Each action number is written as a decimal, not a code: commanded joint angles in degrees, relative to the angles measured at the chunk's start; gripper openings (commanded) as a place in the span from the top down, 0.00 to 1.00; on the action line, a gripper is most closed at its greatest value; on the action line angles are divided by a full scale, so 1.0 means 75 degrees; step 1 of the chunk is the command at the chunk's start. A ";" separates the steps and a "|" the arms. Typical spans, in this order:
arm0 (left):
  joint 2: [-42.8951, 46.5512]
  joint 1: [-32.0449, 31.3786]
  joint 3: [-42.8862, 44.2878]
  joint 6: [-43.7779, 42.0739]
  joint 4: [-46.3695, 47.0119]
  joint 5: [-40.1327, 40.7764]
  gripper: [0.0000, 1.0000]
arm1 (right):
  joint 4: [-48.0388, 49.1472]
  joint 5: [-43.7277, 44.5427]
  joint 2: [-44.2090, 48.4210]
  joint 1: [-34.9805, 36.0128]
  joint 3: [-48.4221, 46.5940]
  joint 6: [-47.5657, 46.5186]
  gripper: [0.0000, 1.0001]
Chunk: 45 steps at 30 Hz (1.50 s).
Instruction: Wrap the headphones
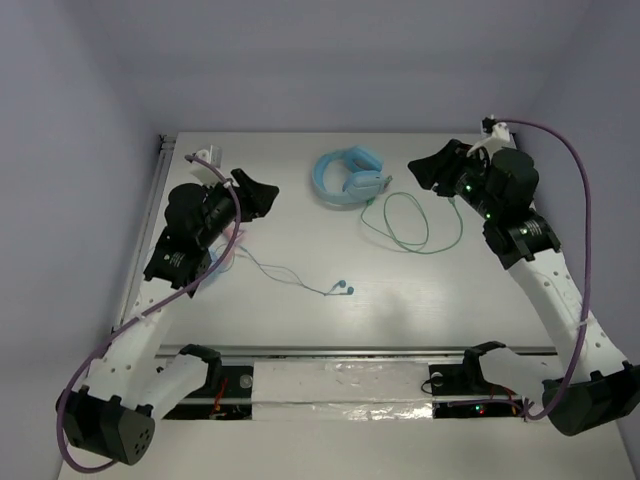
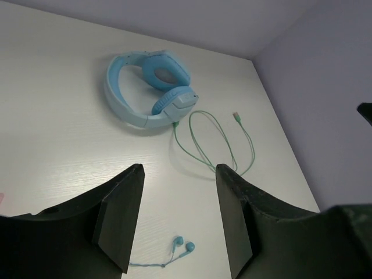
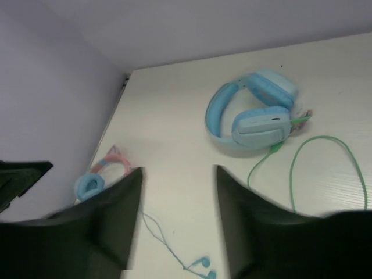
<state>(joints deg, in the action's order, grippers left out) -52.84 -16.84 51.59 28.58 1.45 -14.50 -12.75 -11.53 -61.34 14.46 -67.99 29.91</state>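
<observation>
In the top view the headphones [image 1: 345, 178] lie upper centre on the table [image 1: 300, 230], their cable [image 1: 412, 225] looped just right and below. The earbuds [image 1: 342, 289] lie mid-frame, the cat-ear headphones [image 3: 88, 186] at far left.

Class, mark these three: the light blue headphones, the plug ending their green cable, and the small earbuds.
light blue headphones [image 2: 115, 99], left wrist view, on the headband's outer curve.
cable plug [image 2: 237, 115], left wrist view, on the free tip.
earbuds [image 1: 347, 290], top view, on one bud.

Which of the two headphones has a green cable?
The plain light blue headphones: a green cable trails from them. The other pair has pink cat ears.
</observation>
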 commanded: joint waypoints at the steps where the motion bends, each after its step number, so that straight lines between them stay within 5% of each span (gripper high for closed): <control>1: -0.0325 0.0007 0.0433 0.0103 -0.0064 0.0421 0.50 | -0.0068 0.0902 -0.0094 0.0532 -0.0240 -0.0367 0.54; 3: -0.0595 0.0007 0.0527 0.0162 -0.0182 0.0713 0.55 | -0.0128 0.1045 -0.0118 0.0790 -0.0135 -0.0344 0.99; 4: -0.0688 0.0007 0.0527 0.0197 -0.0182 0.0773 0.63 | -0.0093 0.1033 -0.0106 0.0791 0.0040 -0.0320 1.00; 9: -0.1298 -0.0145 0.0621 0.0467 -0.0089 0.1416 1.00 | 0.0235 0.0940 0.0420 0.0861 0.0884 0.0031 1.00; 21: -0.4273 -0.2055 0.2657 -0.0153 -0.1142 0.4967 1.00 | 0.0059 0.0870 0.0995 0.0861 0.1377 0.0102 1.00; 27: -0.6089 -0.2126 0.3933 -0.0388 -0.1190 0.5285 1.00 | 0.0282 0.0249 0.0866 0.0861 0.1483 0.0137 0.81; 34: -0.8480 -0.1962 0.6346 -0.0892 -0.1951 0.4864 0.56 | 0.0330 0.0072 0.0925 0.1014 0.1530 0.0125 0.60; 45: -1.0450 -0.1786 0.8378 -0.1162 -0.2759 0.4243 0.47 | 0.0365 -0.0033 0.0949 0.1084 0.1577 0.0125 0.59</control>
<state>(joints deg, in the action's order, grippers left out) -131.09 -30.33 109.97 21.43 -17.17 18.57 -12.82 -10.50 -54.74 22.15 -56.12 31.14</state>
